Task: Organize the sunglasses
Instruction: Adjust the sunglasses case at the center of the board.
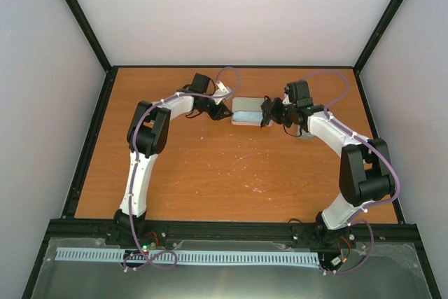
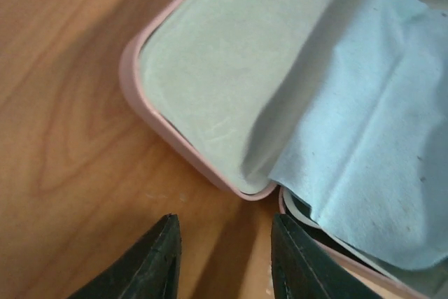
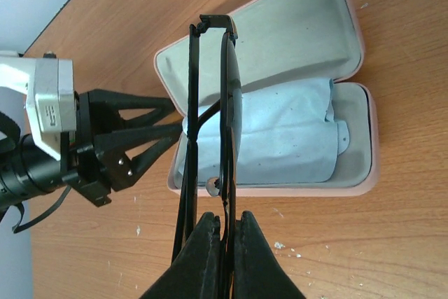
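Observation:
A pair of black thin-framed sunglasses (image 3: 192,82) is folded and stands on edge, and my right gripper (image 3: 229,216) is shut on it. It hangs just above the right end of an open pink case (image 3: 280,190), whose lower half holds a pale blue cloth (image 3: 280,138). From above, the sunglasses (image 1: 266,111) are at the case's (image 1: 245,112) right end. My left gripper (image 2: 224,218) is open over bare wood at the case's (image 2: 133,75) hinge corner, nothing between its fingers, beside the cloth (image 2: 364,124).
A grey object (image 1: 306,136) lies partly hidden under my right forearm. Black rails and pale walls bound the wooden table (image 1: 210,173). My left gripper's fingers (image 3: 143,131) point at the case from the side opposite my right gripper (image 1: 271,113).

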Robot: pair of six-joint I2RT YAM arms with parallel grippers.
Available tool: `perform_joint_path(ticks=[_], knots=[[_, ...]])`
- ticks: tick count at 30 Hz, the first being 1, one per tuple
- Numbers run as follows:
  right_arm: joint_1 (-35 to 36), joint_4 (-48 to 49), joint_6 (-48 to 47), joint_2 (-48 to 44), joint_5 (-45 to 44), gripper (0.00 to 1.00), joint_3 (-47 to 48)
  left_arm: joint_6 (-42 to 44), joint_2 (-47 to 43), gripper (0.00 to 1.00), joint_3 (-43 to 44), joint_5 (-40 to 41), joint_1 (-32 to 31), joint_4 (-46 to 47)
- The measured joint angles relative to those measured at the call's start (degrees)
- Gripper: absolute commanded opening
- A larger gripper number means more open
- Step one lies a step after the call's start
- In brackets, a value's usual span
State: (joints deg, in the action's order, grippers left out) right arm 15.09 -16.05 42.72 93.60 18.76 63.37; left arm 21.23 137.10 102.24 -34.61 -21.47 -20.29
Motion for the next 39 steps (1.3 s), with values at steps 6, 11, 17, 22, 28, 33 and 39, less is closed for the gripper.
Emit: perform_joint_path(ticks=[6, 11, 17, 22, 28, 33, 39], knots=[[0.3, -0.8, 0.2, 0.7, -1.2, 0.03, 0.0, -1.7, -3.3, 0.37, -6.1, -1.2, -0.8, 2.3], [1.5, -0.9, 0.9, 2.3, -3.1, 0.03, 0.0, -2.7, -6.4, 0.37, -11.5, -1.9, -2.9, 4.0], [3.7, -0.7, 2.0, 4.0, -6.3, 0.03, 0.0, -3.2, -11.5, 0.39, -19.6, -2.0, -6.2, 5.2], [4.7, 0.4, 2.6, 5.1, -10.0, 0.03, 0.0, -3.4, -15.9, 0.43, -26.1, -2.0, -7.4, 5.8], [5.2, 3.3, 4.5, 5.2, -14.3, 0.03, -0.7, -3.9, -19.6, 0.28, -29.8, -0.4, -7.0, 5.8], [5.3, 2.7, 5.3, 5.9, -16.3, 0.03, 0.5, -4.3, -25.3, 0.26, -30.9, 0.6, -3.0, 6.8], [5.3, 1.1, 5.4, 9.9, -16.7, 0.03, 3.8, -4.1, -20.8, 0.29, -17.4, 3.8, 4.6, 6.4]])
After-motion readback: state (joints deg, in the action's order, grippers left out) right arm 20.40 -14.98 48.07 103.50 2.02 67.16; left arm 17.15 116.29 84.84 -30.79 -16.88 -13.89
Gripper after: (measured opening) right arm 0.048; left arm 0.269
